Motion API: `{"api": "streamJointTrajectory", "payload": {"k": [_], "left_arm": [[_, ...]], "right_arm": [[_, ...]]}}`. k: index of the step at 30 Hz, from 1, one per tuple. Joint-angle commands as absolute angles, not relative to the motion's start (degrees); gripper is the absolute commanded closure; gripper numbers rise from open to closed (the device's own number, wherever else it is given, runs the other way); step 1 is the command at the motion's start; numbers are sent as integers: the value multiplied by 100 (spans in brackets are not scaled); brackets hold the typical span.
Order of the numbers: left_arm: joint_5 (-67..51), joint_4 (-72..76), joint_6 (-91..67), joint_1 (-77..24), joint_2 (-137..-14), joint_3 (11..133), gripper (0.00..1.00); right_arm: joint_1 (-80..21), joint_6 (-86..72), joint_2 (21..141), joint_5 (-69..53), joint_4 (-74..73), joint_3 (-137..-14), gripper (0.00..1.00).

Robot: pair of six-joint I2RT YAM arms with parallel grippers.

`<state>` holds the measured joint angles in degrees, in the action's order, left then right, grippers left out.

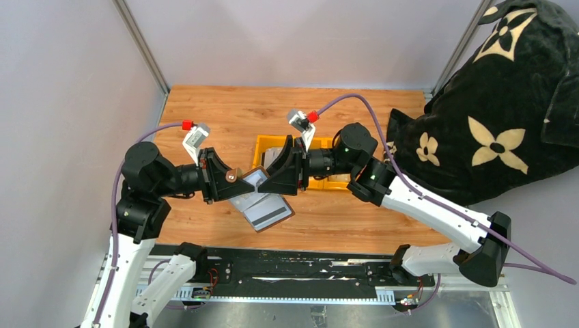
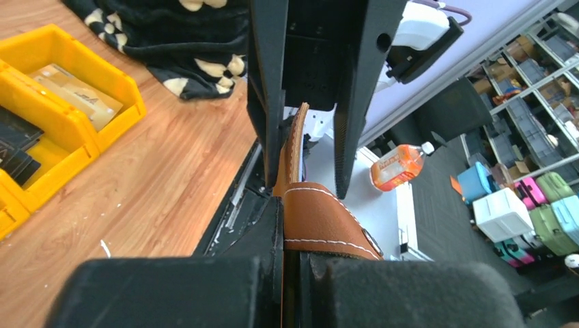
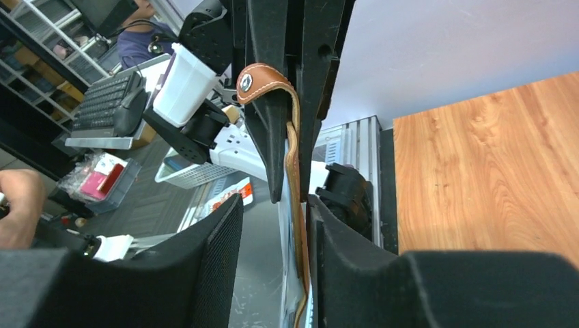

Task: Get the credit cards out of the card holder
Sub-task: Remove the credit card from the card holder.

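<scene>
The card holder [image 1: 263, 207] hangs open in the air over the table's front, brown outside, silvery-grey inside. My left gripper [image 1: 237, 179] is shut on its brown snap strap [image 2: 321, 219]; the leather is pinched between the pads of the left gripper [image 2: 295, 236]. My right gripper [image 1: 267, 181] faces it from the right, open. In the right wrist view the thin wallet edge [image 3: 295, 171] rests against one finger of the right gripper [image 3: 275, 205], with a gap to the other. Black cards [image 2: 13, 147] and a tan card [image 2: 75, 92] lie in the yellow bin [image 2: 82, 133]. A grey card with a dark stripe sits in the open holder.
The yellow bin [image 1: 263, 141] stands mid-table behind the grippers. A black cloth with cream flowers [image 1: 498, 102] covers the table's right side. Metal frame posts [image 1: 140, 44] rise at the back corners. The black base rail [image 1: 287, 263] runs along the near edge.
</scene>
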<state>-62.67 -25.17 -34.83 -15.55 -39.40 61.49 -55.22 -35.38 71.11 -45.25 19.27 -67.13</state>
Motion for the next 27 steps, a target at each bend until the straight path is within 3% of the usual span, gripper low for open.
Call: {"api": "streamJointTrajectory", "payload": {"k": [1, 5, 9, 14, 27], "left_arm": [[-5863, -2929, -3015, -1519, -4019, 6343, 100], [-5080, -3278, -2558, -1366, -4068, 6471, 100], [-4285, -3173, -2622, -1048, -4089, 6471, 100], [-4400, -2692, -3262, -737, -4274, 6347, 100], [-5131, -1400, -4929, -537, -4246, 6018, 100]], "right_arm": [[-5300, -3219, 6799, -3892, 1250, -7038, 50], [-5186, -3198, 6277, -2603, 911, -6910, 45], [-5186, -3462, 6131, -2599, 883, -6830, 46], [-5298, -4394, 6562, -3450, 1808, -6567, 50], [-5389, -5613, 7493, -3684, 3650, -6030, 55]]}}
